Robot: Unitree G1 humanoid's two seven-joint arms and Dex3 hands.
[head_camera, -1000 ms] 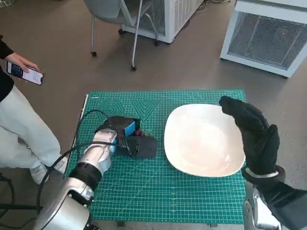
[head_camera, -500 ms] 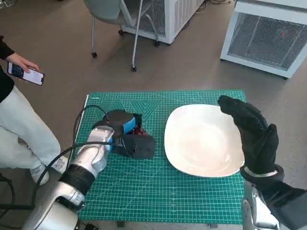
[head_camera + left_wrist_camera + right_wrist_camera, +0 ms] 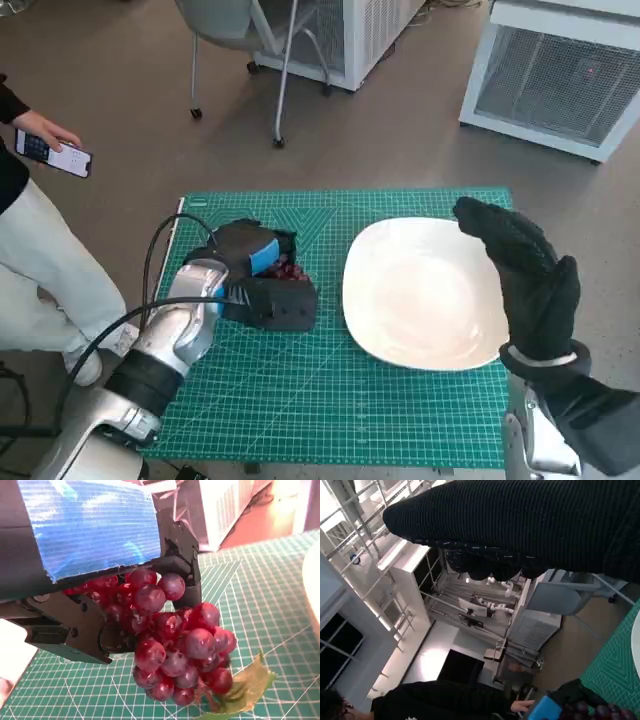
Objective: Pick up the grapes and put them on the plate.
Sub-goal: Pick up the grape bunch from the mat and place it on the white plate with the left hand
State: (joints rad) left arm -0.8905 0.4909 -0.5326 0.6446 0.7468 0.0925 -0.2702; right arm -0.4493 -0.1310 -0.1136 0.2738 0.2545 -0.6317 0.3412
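Note:
A bunch of red grapes (image 3: 175, 645) with a green leaf hangs in my left hand (image 3: 262, 278), whose black fingers close round its upper part. In the head view only a few grapes (image 3: 287, 270) show beside the blue-taped hand, over the left half of the green cutting mat (image 3: 340, 410). The white plate (image 3: 420, 295) lies on the mat's right half, bare. My gloved right hand (image 3: 525, 285) is raised above the plate's right rim, fingers stretched out and holding nothing. The right wrist view catches the grapes (image 3: 592, 712) at its edge.
A person (image 3: 30, 230) in pale trousers stands left of the table holding a phone (image 3: 52, 152). A chair (image 3: 245, 40) and white cabinets (image 3: 560, 70) stand on the floor beyond the mat's far edge.
My left hand has risen slightly with the grapes in it, and the forearm has swung with it. The right hand stays raised over the plate.

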